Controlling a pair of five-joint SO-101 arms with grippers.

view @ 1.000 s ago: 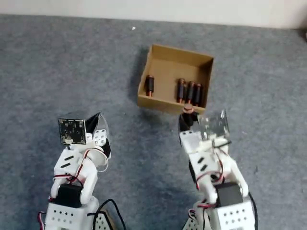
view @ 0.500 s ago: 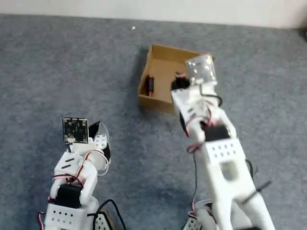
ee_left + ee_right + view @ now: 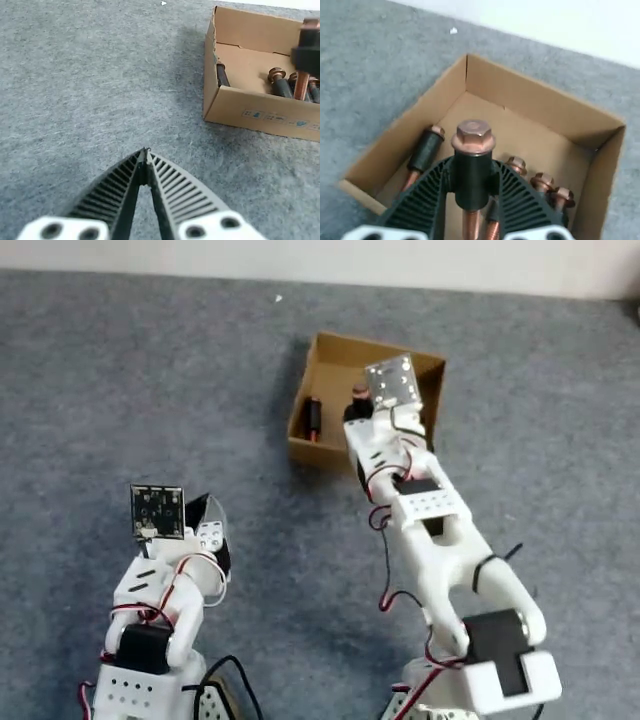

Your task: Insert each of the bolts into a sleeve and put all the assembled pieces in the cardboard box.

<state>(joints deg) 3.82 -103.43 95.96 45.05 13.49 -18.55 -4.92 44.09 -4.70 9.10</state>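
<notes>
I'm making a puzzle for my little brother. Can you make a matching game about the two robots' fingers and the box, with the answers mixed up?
Things:
1. left fingers
2. right fingers
3. cardboard box

States:
A. has assembled pieces lying inside
B. shut, holding nothing
C. shut on a sleeved bolt above the box

Pairs: 1-B, 2-C, 3-A

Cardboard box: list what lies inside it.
Inside the cardboard box: one sleeved bolt near one wall, three more side by side opposite. The right gripper, holding a fifth piece over the box, covers their lower ends and the floor between.
</notes>
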